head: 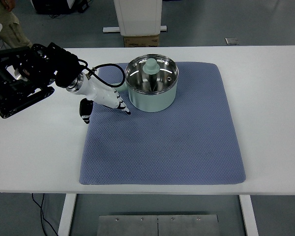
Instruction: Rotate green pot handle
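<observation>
Your green pot (pixel 151 91) sits on the blue-grey mat (pixel 162 137), up toward the mat's twelve o'clock edge and a little to the eleven o'clock side of its centre, with a glass lid (pixel 151 74) on top and a pale green knob (pixel 151 67) standing at the middle of the lid. You can make out the pot's pale green handle at nine o'clock, partly hidden behind a black cable; the part of the pot's wall at nine o'clock is in view just beside the cable. At nine o'clock from the pot you see the left hand (pixel 102 97), white with dark fingertips, its fingers loosely spread and pointing down toward the mat, holding nothing and clear of the pot wall. Its thumb hangs at about seven o'clock from the palm, over the mat's edge. The black left arm (pixel 24 78) runs out to nine o'clock over the white table (pixel 270 123). At eleven o'clock a person's sleeve (pixel 10 29) shows at the corner.
</observation>
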